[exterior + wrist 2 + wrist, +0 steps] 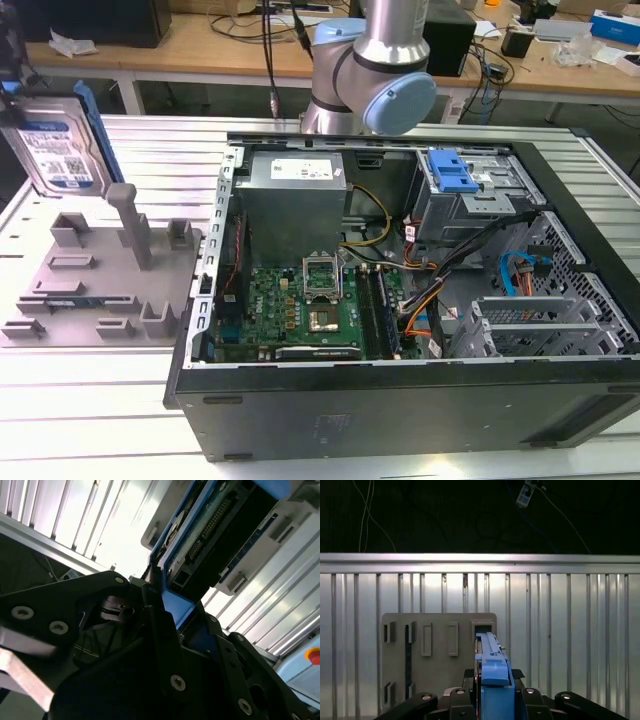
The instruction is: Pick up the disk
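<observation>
1. One disk (52, 150) hangs in the air at the exterior view's left edge, tilted on edge above the grey fixture plate (95, 285), and clear of it.
2. Its white-and-blue label faces the camera in the exterior view, and a blue side rail (97, 125) runs along the edge toward the exterior view's right.
3. My claw (495, 700) is clamped on the disk; in the first wrist view its black links sit on either side of the blue rail, which stands edge-on between them.
4. In the second wrist view the dark fingers (165, 645) press against the blue rail, and the underside of the disk (215, 535) shows its green board and a row of connector pins.
5. Beyond the held disk in the first wrist view lies the grey fixture plate (437, 655), with its slots and raised blocks, resting on the ribbed aluminium worktop (570, 630).
6. In the exterior view a tall grey post (128, 222) stands up from the plate, just below and to the right of the disk.
7. An open black computer case (400, 330) lies flat on the worktop (90, 410) beside the plate, on the exterior view's right, with its green motherboard (300, 305), a grey power supply (292, 195) and a blue drive-bay bracket (450, 172) exposed.
8. My arm's silver and pale-blue joint (372, 75) rises behind the case, near the back edge of the worktop.
9. Wooden benches (200, 50) with cables and boxes run along the background.
</observation>
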Motion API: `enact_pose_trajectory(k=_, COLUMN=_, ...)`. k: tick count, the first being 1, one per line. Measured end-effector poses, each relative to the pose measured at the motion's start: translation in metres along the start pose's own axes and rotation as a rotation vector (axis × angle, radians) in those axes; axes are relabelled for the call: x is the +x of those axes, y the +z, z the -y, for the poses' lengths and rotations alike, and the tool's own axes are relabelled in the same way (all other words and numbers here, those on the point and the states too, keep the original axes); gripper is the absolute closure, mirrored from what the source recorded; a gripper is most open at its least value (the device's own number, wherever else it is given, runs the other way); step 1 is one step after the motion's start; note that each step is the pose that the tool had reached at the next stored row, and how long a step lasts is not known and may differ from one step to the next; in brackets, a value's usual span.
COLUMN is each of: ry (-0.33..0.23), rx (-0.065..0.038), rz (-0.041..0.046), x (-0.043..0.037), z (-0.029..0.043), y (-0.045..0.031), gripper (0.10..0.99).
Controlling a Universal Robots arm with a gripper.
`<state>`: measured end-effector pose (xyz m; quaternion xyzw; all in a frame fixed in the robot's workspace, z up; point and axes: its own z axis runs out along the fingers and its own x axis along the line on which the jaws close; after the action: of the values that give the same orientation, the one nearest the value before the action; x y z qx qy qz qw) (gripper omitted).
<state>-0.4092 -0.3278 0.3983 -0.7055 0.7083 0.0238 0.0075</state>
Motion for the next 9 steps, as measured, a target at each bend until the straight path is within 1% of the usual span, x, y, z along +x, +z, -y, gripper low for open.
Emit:
enact_pose_trajectory(k=2, ry=0.0, rx=0.0, rz=0.002, x=0.0011, z=-0.0003, y=-0.0095, gripper=0.718)
enact_pose_trajectory(k=5, ry=0.0, rx=0.0, rz=0.0055, x=0.0031, z=-0.0006, y=-0.0266, gripper=0.718)
enact_pose_trajectory(k=9, ry=0.0, rx=0.0, rz=0.0082, x=0.0054, z=-0.0011, y=-0.0455, gripper=0.718)
